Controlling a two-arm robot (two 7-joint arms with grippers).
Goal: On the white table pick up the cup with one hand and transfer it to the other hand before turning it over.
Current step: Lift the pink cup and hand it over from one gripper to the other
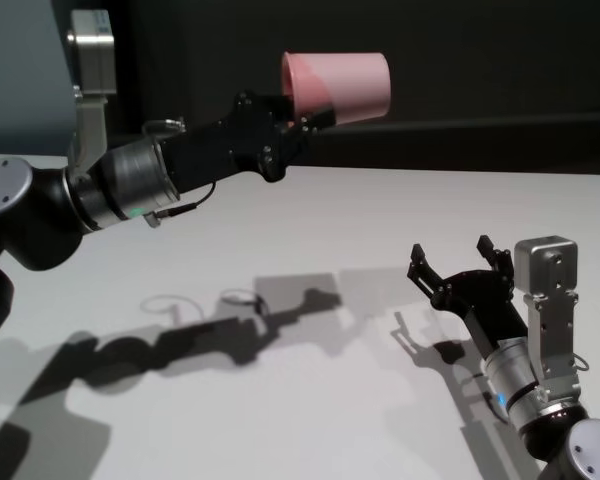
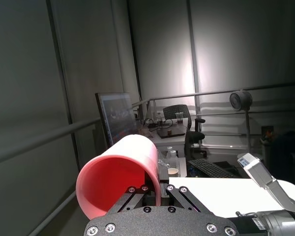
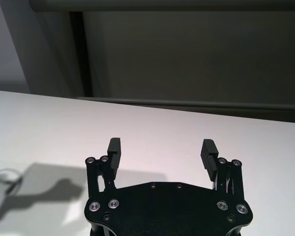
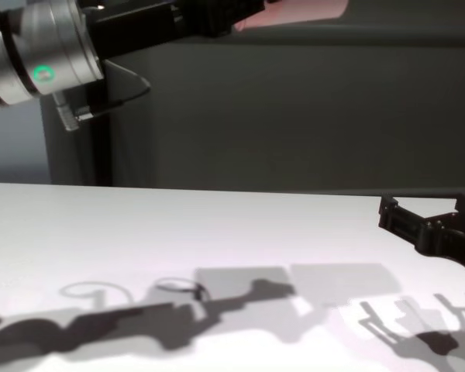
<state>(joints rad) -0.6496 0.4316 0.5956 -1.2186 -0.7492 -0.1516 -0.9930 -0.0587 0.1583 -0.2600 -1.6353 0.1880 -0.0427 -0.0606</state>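
Left tool [image 1: 305, 118]: we hold the small salmon-pink plastic cup [image 1: 340, 87] sideways, high above the white worktop [image 1: 310, 230].
Right tool [image 1: 460, 262]: fingers wide apart, low near the worktop.

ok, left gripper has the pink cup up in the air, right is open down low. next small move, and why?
Probably raise the open right gripper toward the salmon-pink plastic cup. The left gripper holds the cup on its side, high above the white table, gripping at the rim. The right one hangs low over the table, far from the cup, so the handover can't start until it closes that gap.
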